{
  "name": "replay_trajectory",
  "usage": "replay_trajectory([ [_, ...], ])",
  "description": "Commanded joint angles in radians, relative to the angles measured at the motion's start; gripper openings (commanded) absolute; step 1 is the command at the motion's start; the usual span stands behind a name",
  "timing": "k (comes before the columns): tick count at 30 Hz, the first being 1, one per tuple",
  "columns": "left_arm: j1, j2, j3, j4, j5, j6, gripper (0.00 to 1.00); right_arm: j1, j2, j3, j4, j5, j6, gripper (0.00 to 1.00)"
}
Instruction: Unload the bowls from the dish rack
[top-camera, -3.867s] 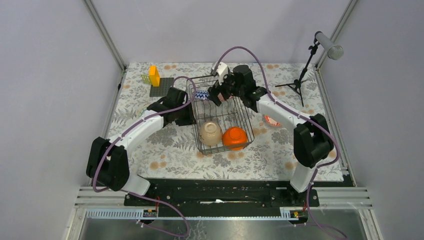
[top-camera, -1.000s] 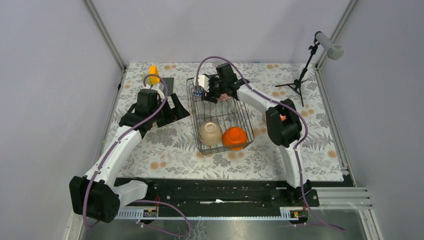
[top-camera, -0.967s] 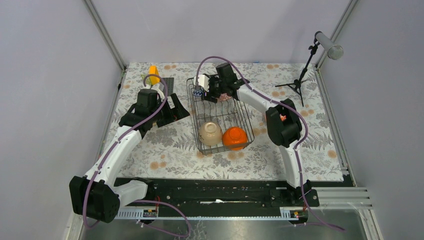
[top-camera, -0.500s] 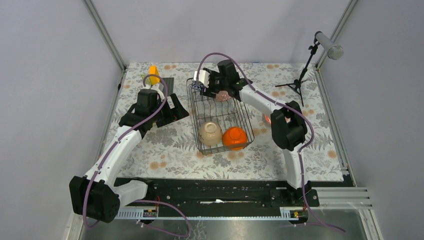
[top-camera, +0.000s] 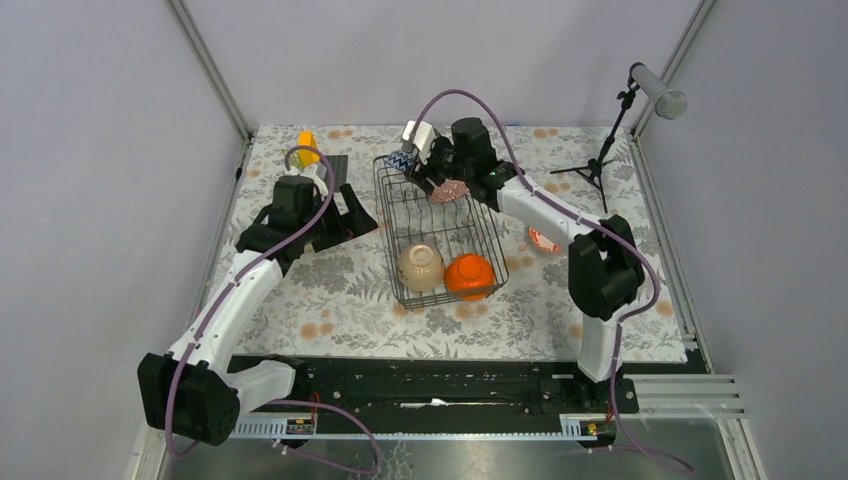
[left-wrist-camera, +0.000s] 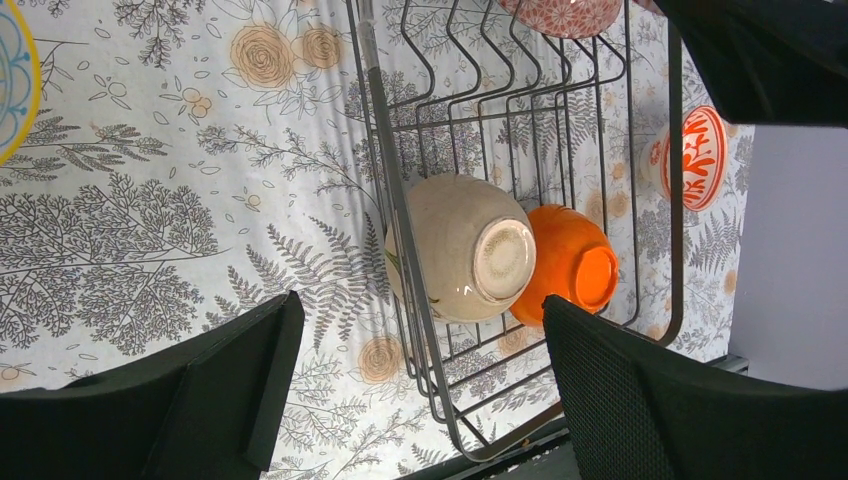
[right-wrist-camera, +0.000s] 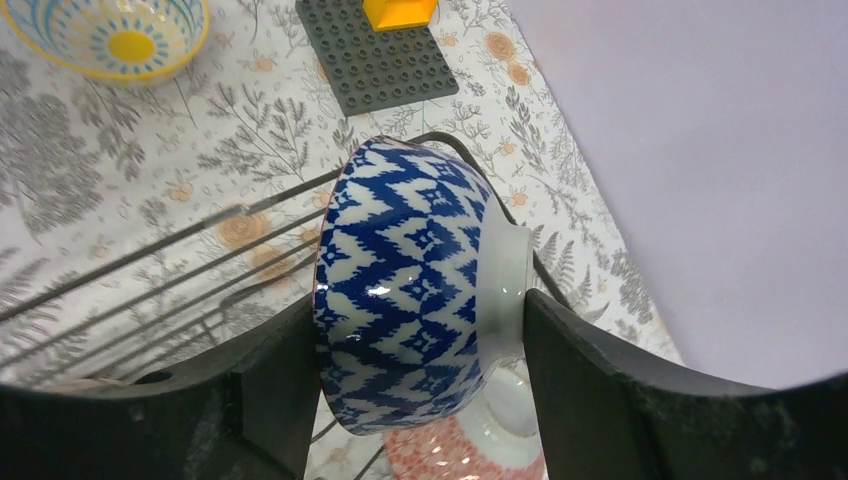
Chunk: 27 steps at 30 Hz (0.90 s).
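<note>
The black wire dish rack (top-camera: 488, 232) stands mid-table. My right gripper (top-camera: 420, 172) is shut on the blue-white patterned bowl (top-camera: 402, 161), held on edge over the rack's back left corner; in the right wrist view its fingers clamp rim and foot of this bowl (right-wrist-camera: 415, 290). A pink speckled bowl (top-camera: 449, 190) leans in the rack's back just below it. A beige bowl (top-camera: 421, 267) and an orange bowl (top-camera: 469, 275) lie upside down at the rack's front. My left gripper (top-camera: 345, 222) hangs open left of the rack, holding nothing.
A white bowl with red bands (top-camera: 541, 240) sits on the cloth right of the rack. A bowl with a yellow centre (right-wrist-camera: 120, 35) rests on the cloth left of the rack. A grey studded plate (top-camera: 330, 172) with a yellow block (top-camera: 307, 150) lies back left; a microphone stand (top-camera: 600, 160) stands back right.
My right gripper has closed on the blue-white bowl, then risen and shifted back with it, clearing the pink bowl. The left arm, which drew back from the rack earlier, has moved only slightly since.
</note>
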<state>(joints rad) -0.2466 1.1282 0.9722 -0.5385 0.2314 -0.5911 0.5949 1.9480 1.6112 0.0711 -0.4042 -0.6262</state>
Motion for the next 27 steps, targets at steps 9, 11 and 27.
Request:
replay_trajectory([
  [9, 0.006, 0.008, 0.08, 0.053, 0.047, -0.014, 0.94, 0.01, -0.229, -0.181, 0.188, 0.165, 0.664, 0.45],
  [11, 0.006, 0.013, 0.077, 0.063, 0.06, -0.025, 0.94, 0.009, -0.242, -0.205, 0.177, 0.174, 0.735, 0.43],
  [27, 0.006, 0.033, 0.061, 0.058, 0.092, -0.008, 0.94, -0.004, -0.239, -0.206, -0.057, 0.225, 0.833, 0.56],
])
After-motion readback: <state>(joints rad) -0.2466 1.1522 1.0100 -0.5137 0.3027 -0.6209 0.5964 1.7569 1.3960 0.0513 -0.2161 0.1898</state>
